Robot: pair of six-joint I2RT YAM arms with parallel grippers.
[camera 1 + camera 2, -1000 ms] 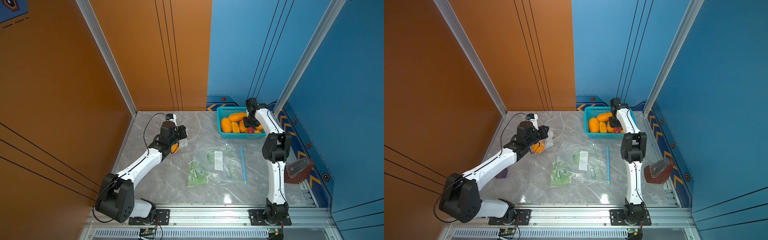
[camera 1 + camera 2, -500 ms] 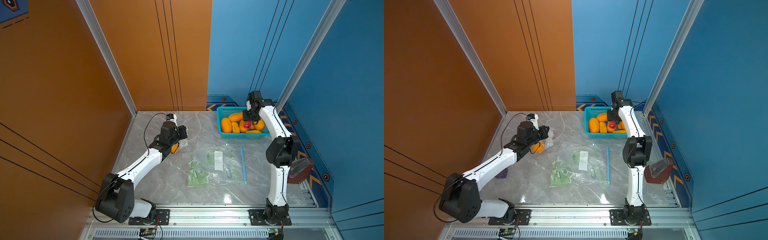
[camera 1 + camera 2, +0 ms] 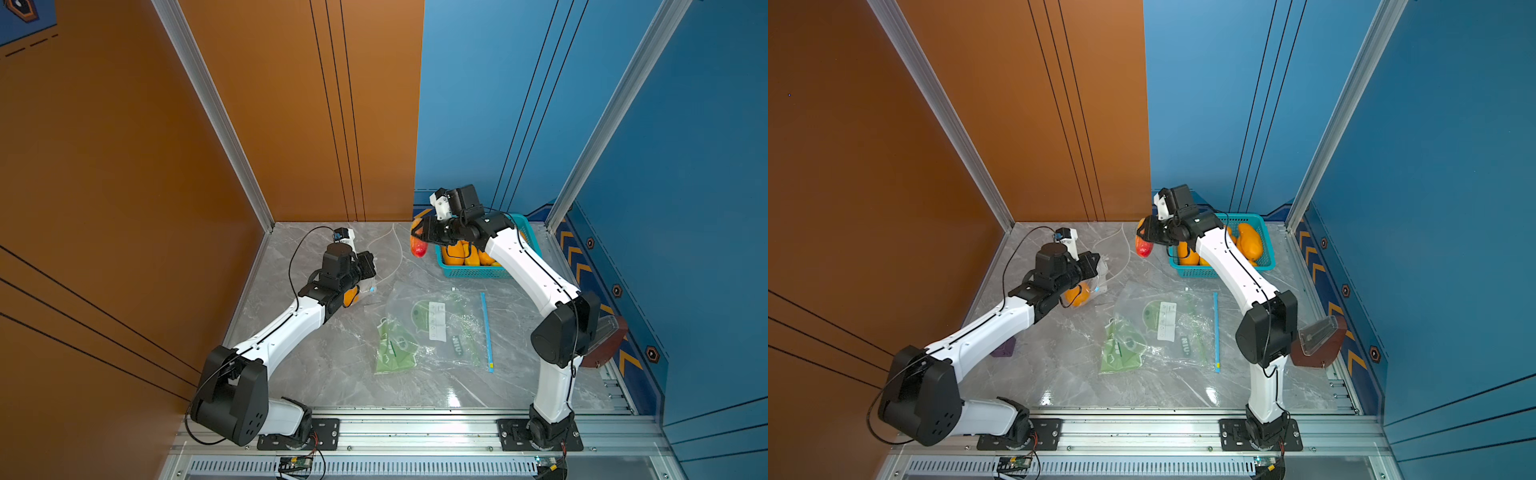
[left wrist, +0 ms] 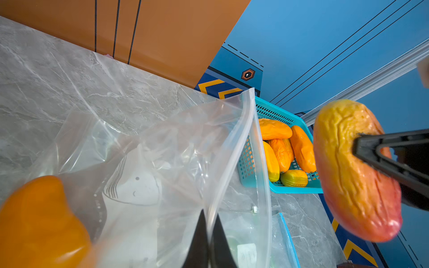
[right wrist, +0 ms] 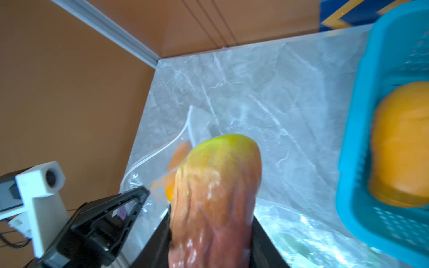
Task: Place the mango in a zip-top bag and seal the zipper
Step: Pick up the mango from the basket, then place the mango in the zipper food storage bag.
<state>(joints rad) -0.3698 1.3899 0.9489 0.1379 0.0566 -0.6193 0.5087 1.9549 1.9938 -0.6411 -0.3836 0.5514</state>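
Gripped red-yellow mango (image 3: 419, 248) aloft in right gripper (image 3: 427, 236), just left of blue basket (image 3: 471, 272).
Pinched rim of clear zip-top bag (image 4: 162, 150) tight in left gripper (image 4: 209, 241), orange mango (image 4: 39, 220) inside, at left.

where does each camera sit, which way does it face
Top views: high over the front rail, looking down at the table; left arm and right arm show whole.
Left wrist: on the left arm, looking past the shut left end effector pinching the bag toward the basket.
Right wrist: on the right arm, looking over the mango in the right end effector toward the bag.
Shared: all show that mango and bag.
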